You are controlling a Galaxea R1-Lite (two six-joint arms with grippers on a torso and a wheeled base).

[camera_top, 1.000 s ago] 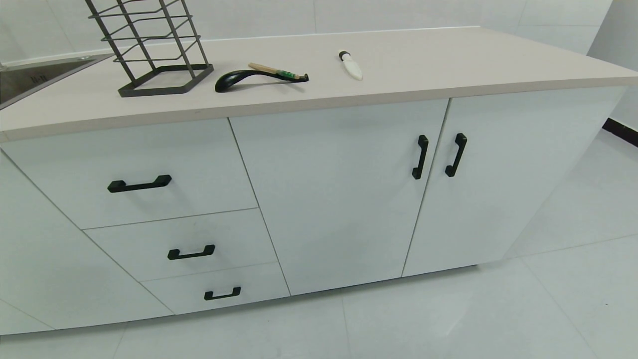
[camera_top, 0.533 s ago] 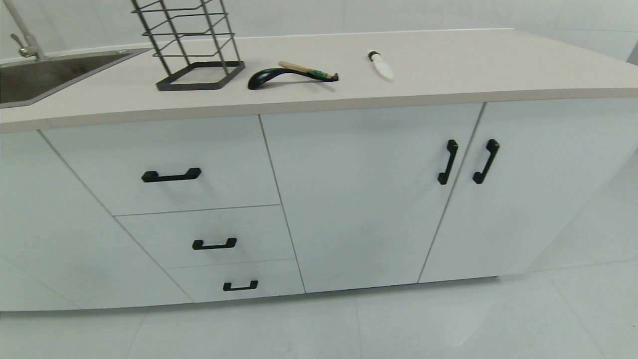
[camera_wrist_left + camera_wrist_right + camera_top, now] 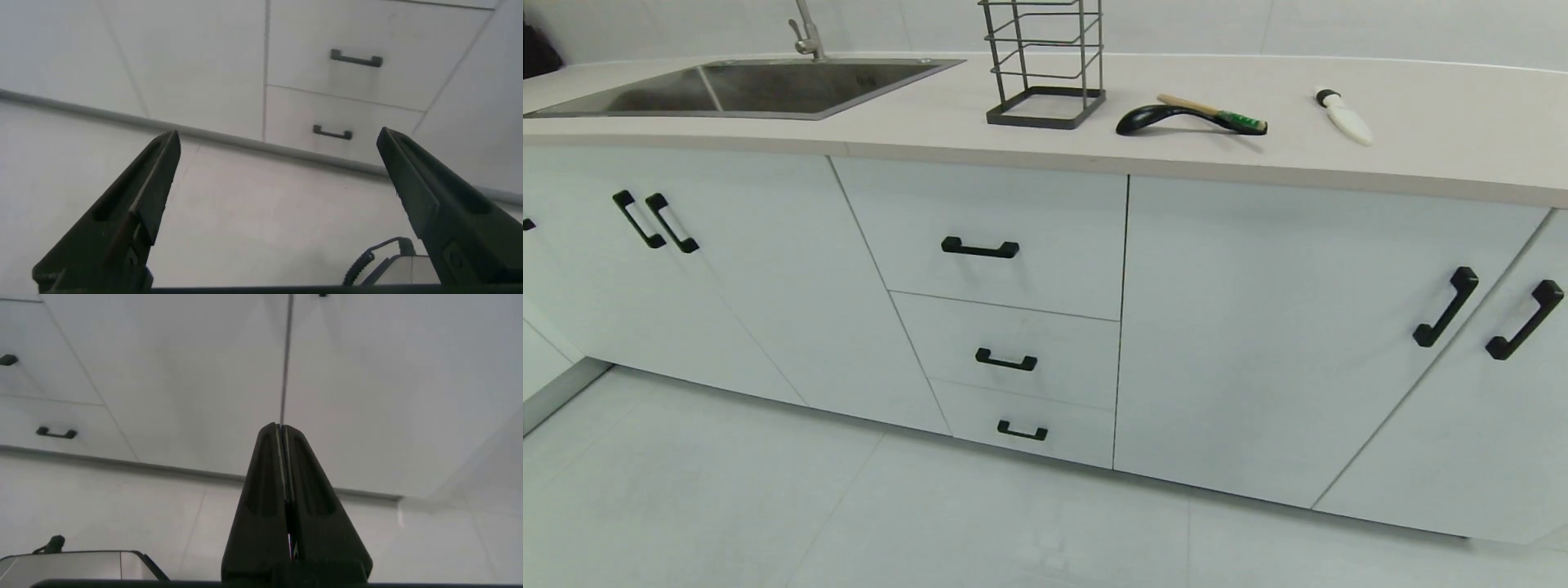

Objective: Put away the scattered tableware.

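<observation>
On the beige countertop (image 3: 1462, 155) lie a black ladle (image 3: 1168, 118), a wooden-handled utensil with a green band (image 3: 1215, 114) resting across it, and a small white knife with a black collar (image 3: 1343, 118) farther right. A black wire rack (image 3: 1045, 65) stands to their left. My left gripper (image 3: 278, 147) hangs open, higher than the countertop, facing the lower drawers (image 3: 355, 90). My right gripper (image 3: 282, 437) is shut with nothing in it, pointing at the seam between two white cabinet doors (image 3: 288, 351).
A steel sink (image 3: 760, 82) with a tap (image 3: 806, 31) sits at the counter's left. Below are white doors and three drawers with black handles (image 3: 980, 247). Grey tiled floor (image 3: 849, 523) lies open in front of the cabinets.
The head camera has swung left: the whole counter has shifted right in view and the sink with its tap has come in. The tableware lies as before.
</observation>
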